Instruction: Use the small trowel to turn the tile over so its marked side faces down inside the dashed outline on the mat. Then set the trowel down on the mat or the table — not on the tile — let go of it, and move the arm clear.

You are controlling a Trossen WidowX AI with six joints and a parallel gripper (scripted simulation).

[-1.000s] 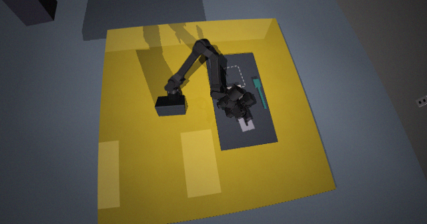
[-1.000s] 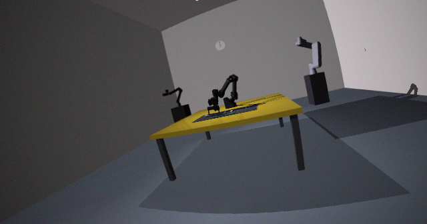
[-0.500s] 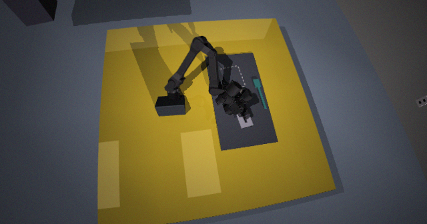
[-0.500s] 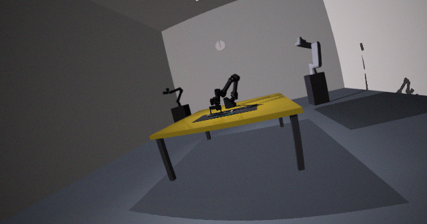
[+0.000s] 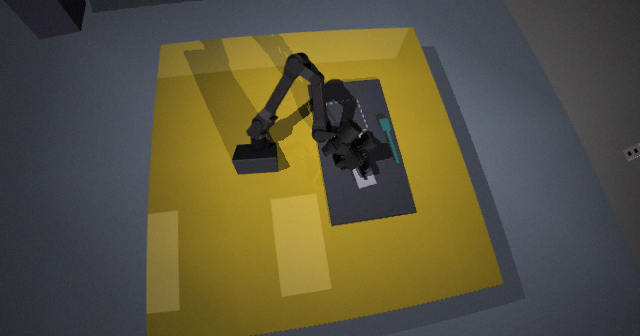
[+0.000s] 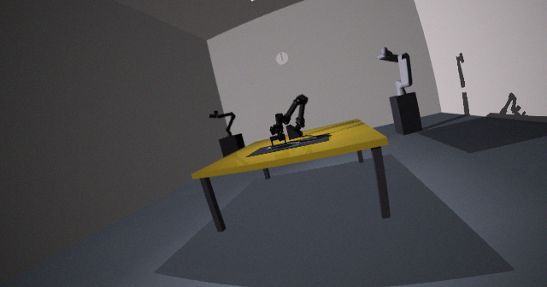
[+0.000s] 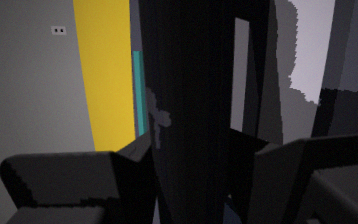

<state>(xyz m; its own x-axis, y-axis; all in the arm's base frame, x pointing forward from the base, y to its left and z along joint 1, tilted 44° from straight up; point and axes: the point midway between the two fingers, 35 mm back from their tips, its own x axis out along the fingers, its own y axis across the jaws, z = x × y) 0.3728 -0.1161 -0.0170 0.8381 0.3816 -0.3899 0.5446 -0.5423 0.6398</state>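
My gripper is low over the mat and shut on a thick dark handle, which I take for the small trowel's; its blade cannot be made out. The pale tile lies flat on the mat, partly hidden by the gripper in the top view. Which side is up cannot be told. The dashed outline is farther up the mat, partly behind the arm. A small pale bit shows beside the gripper near the outline's lower edge; what it is cannot be told.
A teal flat-headed tool lies along the mat's right side, close to the gripper. The arm's dark base stands on the yellow table left of the mat. Shadows of the arm cross the mat and the outline.
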